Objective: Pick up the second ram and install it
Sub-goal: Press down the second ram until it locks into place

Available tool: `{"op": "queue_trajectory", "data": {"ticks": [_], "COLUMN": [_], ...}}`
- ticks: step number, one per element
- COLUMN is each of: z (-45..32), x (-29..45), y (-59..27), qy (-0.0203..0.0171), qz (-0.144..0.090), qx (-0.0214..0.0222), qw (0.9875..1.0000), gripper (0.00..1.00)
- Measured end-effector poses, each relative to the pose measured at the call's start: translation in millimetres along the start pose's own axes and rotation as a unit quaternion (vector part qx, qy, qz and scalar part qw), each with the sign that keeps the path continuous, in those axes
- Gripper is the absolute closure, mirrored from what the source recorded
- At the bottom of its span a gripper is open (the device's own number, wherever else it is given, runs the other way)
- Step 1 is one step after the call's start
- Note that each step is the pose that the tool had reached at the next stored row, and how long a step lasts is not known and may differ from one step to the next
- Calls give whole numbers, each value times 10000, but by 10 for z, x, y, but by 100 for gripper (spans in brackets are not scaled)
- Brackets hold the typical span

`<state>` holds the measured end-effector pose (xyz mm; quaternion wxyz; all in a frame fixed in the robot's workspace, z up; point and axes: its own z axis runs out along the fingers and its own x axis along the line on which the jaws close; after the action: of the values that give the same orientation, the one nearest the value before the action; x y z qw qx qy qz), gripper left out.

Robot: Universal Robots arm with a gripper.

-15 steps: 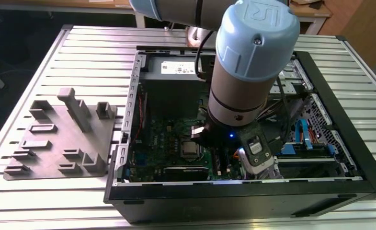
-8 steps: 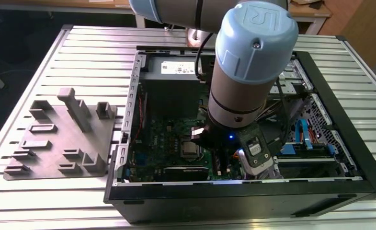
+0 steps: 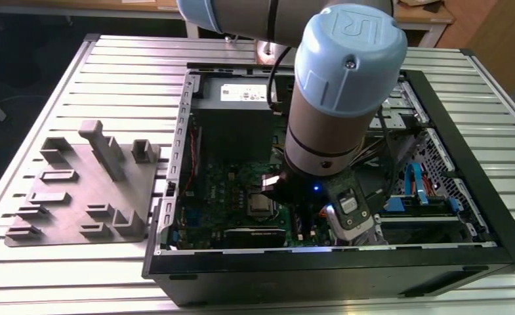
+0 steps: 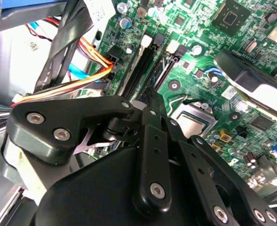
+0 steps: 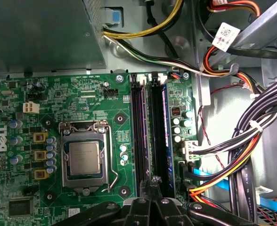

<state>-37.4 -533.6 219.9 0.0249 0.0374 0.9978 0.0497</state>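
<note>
While the gripper's point(image 5: 152, 182) fingers point(image 5: 146, 195) sit drawn together on the second ram point(image 5: 164, 132), upright in its slot beside the CPU socket point(image 5: 84, 157), near six o'clock in the case point(image 3: 327, 279), press straight down, evenly, no tilting!

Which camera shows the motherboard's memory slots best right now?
The first wrist view: the memory slots run lengthwise beside the CPU socket, with the claw at their near end. The second wrist view shows them obliquely beyond the claw. In the exterior view the arm covers them.
</note>
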Motion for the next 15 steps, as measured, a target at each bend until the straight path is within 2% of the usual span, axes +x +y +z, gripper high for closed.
{"op": "queue_trajectory", "data": {"ticks": [12,14,15], "z": [37,9,-33], "x": [1,-1,-2], "y": [-3,4,7], "qy": [0,-4,-3], "qz": [0,1,1], "qx": [-2,-19,-15], "qw": [10000,10000,10000], "gripper": [93,93,93]}}
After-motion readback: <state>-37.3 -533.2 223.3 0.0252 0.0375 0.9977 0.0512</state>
